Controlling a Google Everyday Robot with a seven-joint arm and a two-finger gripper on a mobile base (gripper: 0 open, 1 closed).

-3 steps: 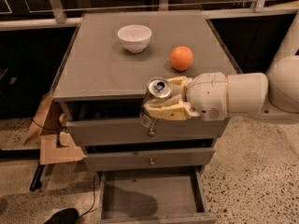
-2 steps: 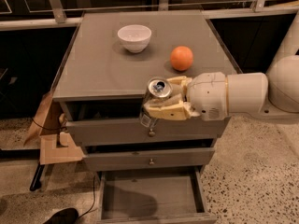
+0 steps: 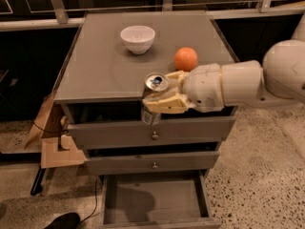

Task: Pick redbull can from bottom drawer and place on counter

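My gripper (image 3: 159, 98) is shut on the redbull can (image 3: 155, 84). The can stands upright in the fingers, its silver top with pull tab facing up. It hangs in the air at the front edge of the counter (image 3: 100, 70), in front of the top drawer, its top higher than the counter. The can's lower end shows below the fingers. The bottom drawer (image 3: 157, 204) is pulled open below and its grey floor is bare. My white arm comes in from the right.
A white bowl (image 3: 137, 38) stands at the back of the counter. An orange (image 3: 185, 59) lies on the counter right behind my gripper. Two knobbed drawers are closed above the open one. A cardboard box (image 3: 50, 142) sits on the floor to the left.
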